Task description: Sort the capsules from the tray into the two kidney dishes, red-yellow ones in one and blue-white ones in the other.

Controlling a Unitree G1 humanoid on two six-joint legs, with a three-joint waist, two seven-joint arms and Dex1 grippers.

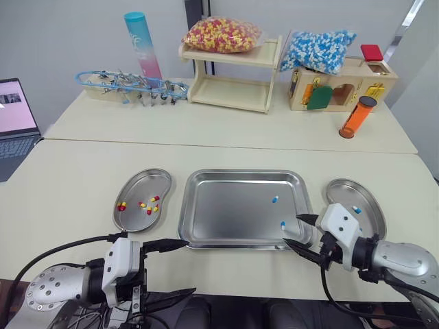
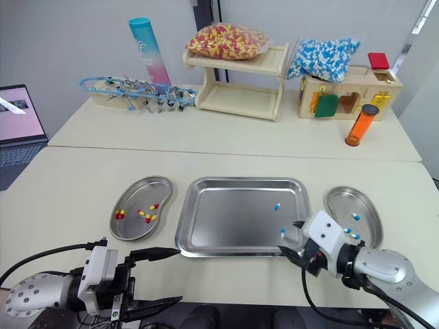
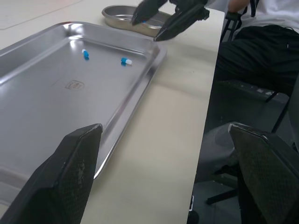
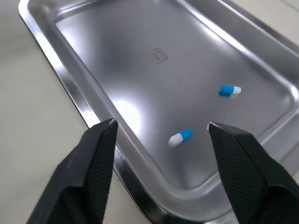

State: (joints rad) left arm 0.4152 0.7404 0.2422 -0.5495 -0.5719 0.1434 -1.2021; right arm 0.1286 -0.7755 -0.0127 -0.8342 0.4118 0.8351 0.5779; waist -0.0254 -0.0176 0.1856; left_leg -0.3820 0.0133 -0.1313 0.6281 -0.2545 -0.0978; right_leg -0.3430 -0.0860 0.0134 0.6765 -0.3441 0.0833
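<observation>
**So, two blue-whites sitting in the tray**

Right gripper (image 4: 161,123) is spread wide with nothing in it, hanging over the tray's near right corner. One blue-white capsule (image 4: 180,137) lies on the tray floor just ahead of the gap between the fingertips, not touching either one. The second blue-white capsule (image 1: 275,199) sits a bit further in, also on the right side of the tray (image 1: 240,173). Otherwise the tray is bare metal.

Left gripper (image 1: 190,266) is wide open and empty too, parked by the tray's near left corner, with its upper fingertip about at the tray's near rim.

Just to the tray's left, the left kidney dish (image 1: 140,184) holds a handful of red-yellow capsules (image 1: 143,204) scattered over its floor. Just to the tray's right, the right kidney dish (image 2: 343,199) has a couple of blue-white ones (image 2: 348,231), partly behind the right gripper.

Well beyond the tray, a bag of red-yellow capsules (image 1: 221,34) sits on a wooden shelf (image 1: 233,96), and a bag of blue-white capsules (image 1: 319,49) sits on a wooden box (image 1: 346,86).
</observation>
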